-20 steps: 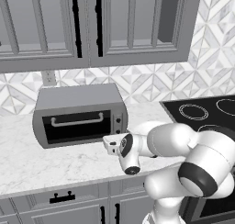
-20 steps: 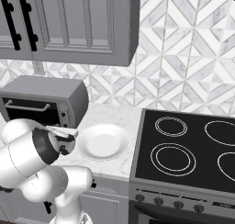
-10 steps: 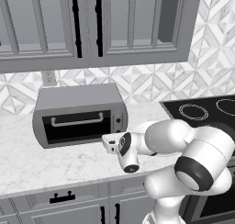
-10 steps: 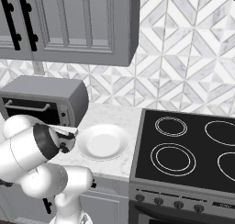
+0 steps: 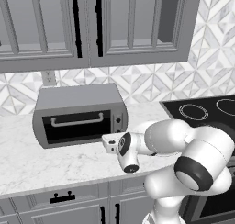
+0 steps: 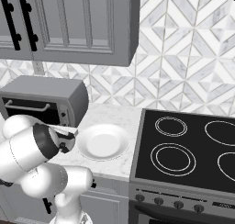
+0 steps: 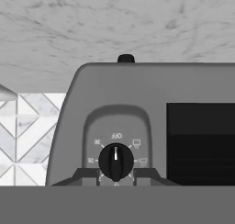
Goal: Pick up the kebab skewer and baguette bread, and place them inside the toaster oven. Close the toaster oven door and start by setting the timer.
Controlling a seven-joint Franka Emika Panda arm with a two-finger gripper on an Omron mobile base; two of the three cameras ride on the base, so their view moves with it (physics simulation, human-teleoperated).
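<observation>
step: set timer | oven [image 5: 80, 115] on desk [image 5: 50, 165], door [image 5: 77, 126] up | jaws clamped on timer knob [image 7: 116, 161] (view is rolled), one tip each side | pointer at Off, knob dead ahead

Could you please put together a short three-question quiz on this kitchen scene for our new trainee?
1. True or false: the toaster oven door is shut.
2. What does the gripper have its jaws around: (a) the door handle, (b) the timer knob, (c) the plate?
3. In the hand view, which word does the knob's white mark point to?

Key: 1 true; 2 b; 3 Off.
</observation>
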